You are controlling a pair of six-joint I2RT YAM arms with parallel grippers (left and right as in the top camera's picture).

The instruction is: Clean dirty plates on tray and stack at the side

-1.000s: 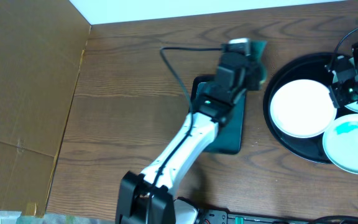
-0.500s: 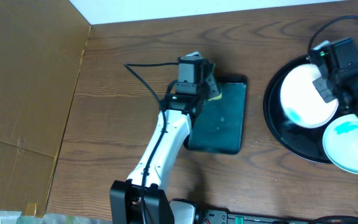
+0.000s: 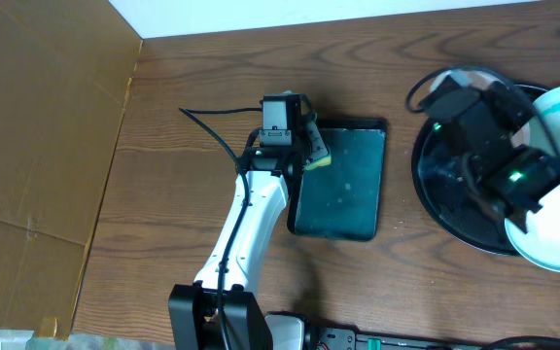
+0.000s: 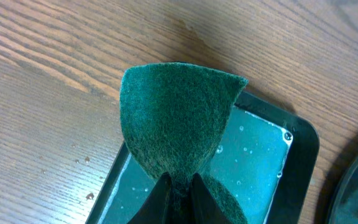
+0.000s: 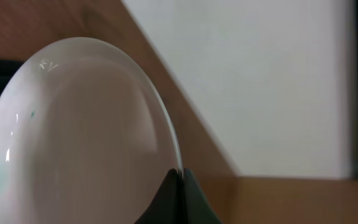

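The brown wood-grain desk [image 3: 192, 87] fills most of the overhead view. It is bordered by a flat cardboard sheet [image 3: 37, 146] down the left side and a white wall [image 3: 358, 12] along the top. The widest open stretch of bare wood lies between the cardboard and the white left arm [image 3: 251, 224], which rises from the bottom edge toward the centre with a black cable [image 3: 217, 126] looping off to its left. At the right sits the round black tray [image 3: 424, 185], its raised rim cut by the frame edge. The left part of its floor is bare, glossy and wet-looking, and only a narrow band of wood separates it from the rectangular tray [image 3: 343, 194]. That smaller tray is dark with rounded corners, and droplets lie on its teal-tinted bottom. The dark right arm [image 3: 489, 156] reaches across the round tray. Beyond it, white plates [image 3: 557, 238] crowd the right edge, one overhanging the tray's lower rim; how many there are cannot be told. In the right wrist view a smooth, glossy white plate [image 5: 79, 137] stands tilted on edge, with faint teal smears at its left side. The right pincer [image 5: 179, 177] is clenched on its thin rim. In the left wrist view the left pincer [image 4: 179, 185] is clamped on a coarse green scouring pad [image 4: 179, 118], pinched into a fan shape above the upper left corner of the rectangular tray.
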